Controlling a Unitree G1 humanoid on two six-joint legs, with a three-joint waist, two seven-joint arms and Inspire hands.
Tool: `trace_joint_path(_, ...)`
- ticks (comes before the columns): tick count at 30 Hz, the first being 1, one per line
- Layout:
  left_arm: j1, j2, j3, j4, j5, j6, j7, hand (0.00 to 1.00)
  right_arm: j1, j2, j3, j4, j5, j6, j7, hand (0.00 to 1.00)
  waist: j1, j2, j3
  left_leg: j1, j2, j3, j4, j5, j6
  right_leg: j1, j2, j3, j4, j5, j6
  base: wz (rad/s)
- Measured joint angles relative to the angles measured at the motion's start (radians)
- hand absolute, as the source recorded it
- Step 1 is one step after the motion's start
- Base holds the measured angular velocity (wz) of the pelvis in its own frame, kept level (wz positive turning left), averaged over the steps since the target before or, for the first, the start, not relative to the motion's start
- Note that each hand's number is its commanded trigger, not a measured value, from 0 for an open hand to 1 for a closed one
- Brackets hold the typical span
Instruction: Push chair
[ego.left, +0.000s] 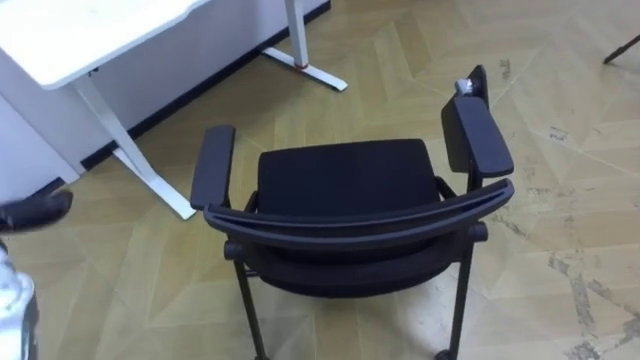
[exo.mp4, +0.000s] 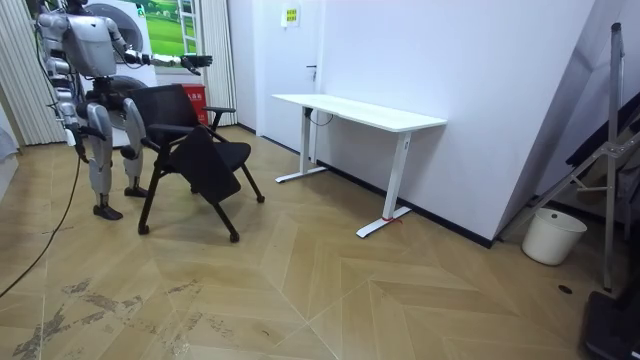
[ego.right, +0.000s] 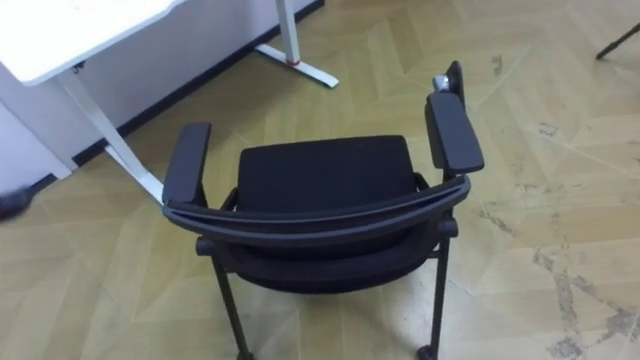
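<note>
One left hand (ego.left: 35, 212) flat, off chair (ego.left: 350, 180)

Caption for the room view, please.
Robot stands behind the black chair at the room view's left, facing the white desk by the wall.

matt cloth chair (ego.left: 345, 180), scuffed wood floor (ego.left: 560, 120)

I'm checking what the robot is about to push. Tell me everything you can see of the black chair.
The black chair has a padded seat, two padded armrests, a curved back rail and thin dark metal legs, at least one ending in a small wheel. It stands upright on the wooden floor, seat facing away from the robot, near the white desk. In the eye views, nothing but the floor touches it.
</note>
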Motion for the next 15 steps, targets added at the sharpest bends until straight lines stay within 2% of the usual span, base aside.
trace_joint_path(2, -0.035, 0.017, -0.039, -0.042, 0.027, 0.035, -0.077, 0.0, 0.0, -0.007, 0.0, 0.001, 0.001, 0.0, 0.016, 0.0, -0.011, 0.004, 0.0011, -0.004, 0.0, -0.003, 0.002, 0.0, 0.0, -0.002, 0.0, -0.001, 0.0, 0.0, 0.001, 0.02)
trace_joint_path(6, -0.06, 0.032, -0.093, -0.096, 0.082, 0.051, -0.167, 0.0, -0.002, -0.017, 0.006, 0.002, 0.001, 0.0, 0.026, 0.0, -0.025, 0.009, 0.0027, -0.01, -0.001, -0.002, 0.01, 0.0, 0.0, -0.009, -0.001, 0.002, 0.001, 0.0, 0.001, 0.0)
trace_joint_path(8, -0.06, 0.035, -0.134, -0.117, 0.104, 0.054, -0.226, 0.0, -0.008, -0.027, 0.02, 0.003, 0.001, -0.001, 0.024, 0.0, -0.035, 0.018, 0.0057, -0.009, -0.001, 0.001, 0.011, 0.0, 0.0, -0.009, -0.001, 0.005, 0.001, 0.0, 0.001, -0.04)
trace_joint_path(11, -0.06, 0.035, -0.179, -0.119, 0.105, 0.06, -0.284, 0.0, -0.009, -0.038, 0.03, 0.005, 0.004, -0.002, 0.018, 0.0, -0.047, 0.03, 0.0002, -0.01, -0.001, 0.002, 0.011, 0.0, 0.0, -0.011, -0.001, 0.008, 0.001, -0.001, 0.001, -0.01)
trace_joint_path(15, -0.06, 0.042, -0.219, -0.181, 0.105, 0.098, -0.413, 0.0, -0.013, -0.045, 0.041, 0.005, 0.012, -0.002, 0.019, 0.0, -0.06, 0.033, 0.0005, -0.012, -0.001, 0.004, 0.015, 0.0, 0.0, -0.013, -0.001, 0.015, 0.001, -0.002, 0.0, -0.02)
